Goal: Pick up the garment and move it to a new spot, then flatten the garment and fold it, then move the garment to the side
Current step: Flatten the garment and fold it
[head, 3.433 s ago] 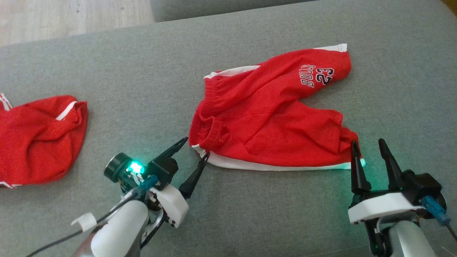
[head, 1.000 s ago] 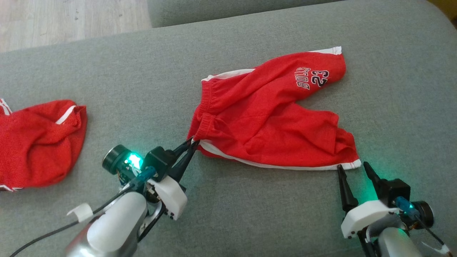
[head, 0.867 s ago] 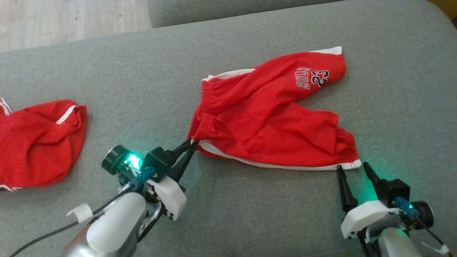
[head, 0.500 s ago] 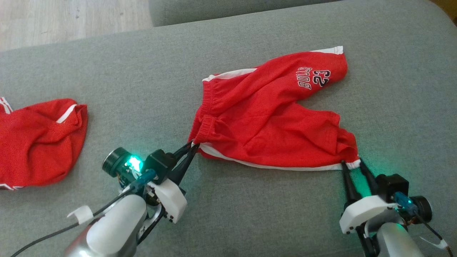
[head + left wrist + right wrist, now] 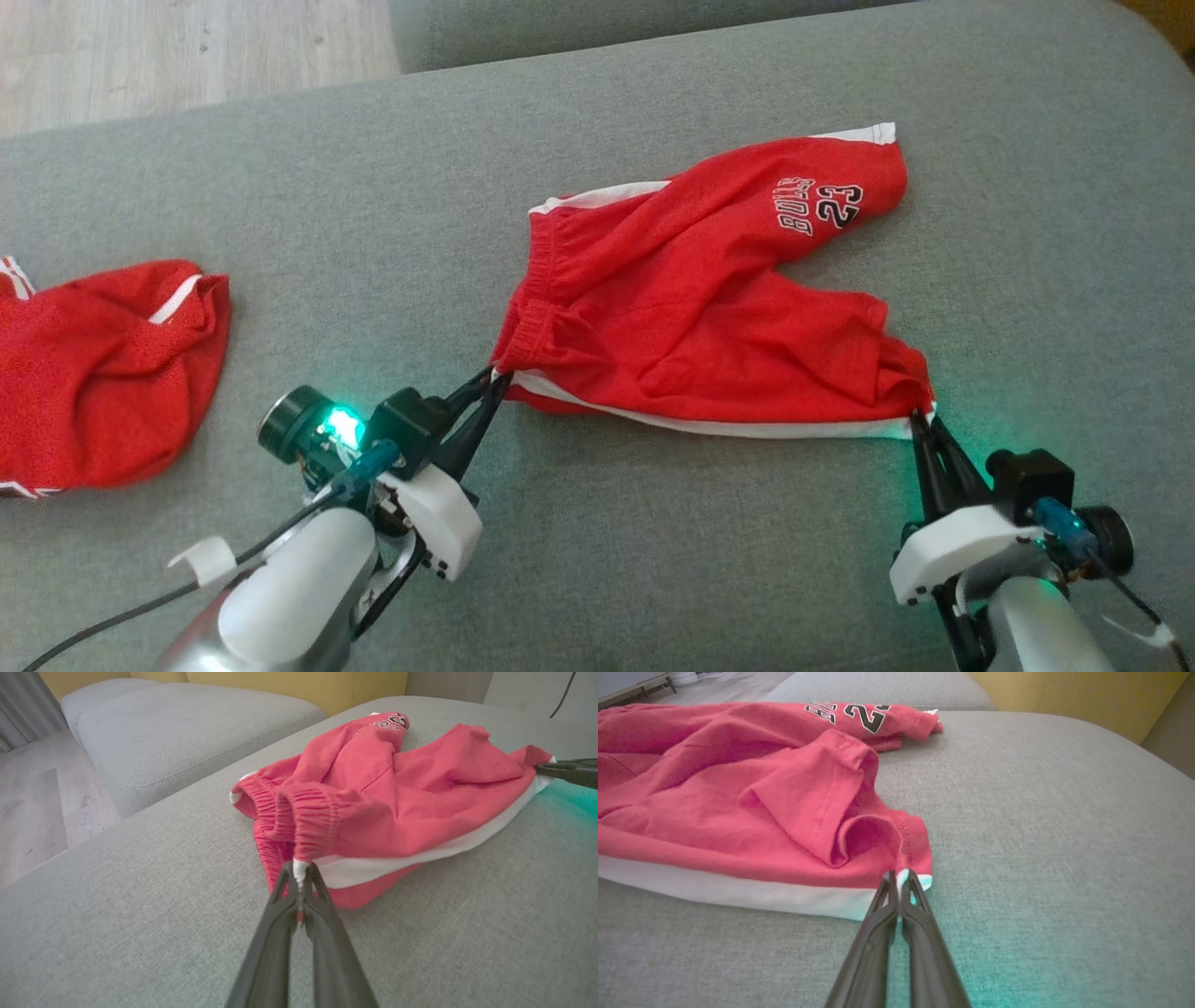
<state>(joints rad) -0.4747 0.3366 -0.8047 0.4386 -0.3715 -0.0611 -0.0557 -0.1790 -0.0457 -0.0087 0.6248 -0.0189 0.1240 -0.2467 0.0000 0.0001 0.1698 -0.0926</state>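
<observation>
Shorts (image 5: 691,308), red with white stripes, rumpled on grey cushion (image 5: 653,560).
Left gripper (image 5: 495,379) pinches the waistband corner; right gripper (image 5: 922,422) is clamped tight on the hem corner.

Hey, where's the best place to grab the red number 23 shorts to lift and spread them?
Grip the shorts at the two ends of the near white stripe: waistband corner and hem corner. Come in low from the near side; that edge lies fairly straight, exposed and closest. The left hand and right hand are shut on those corners.
</observation>
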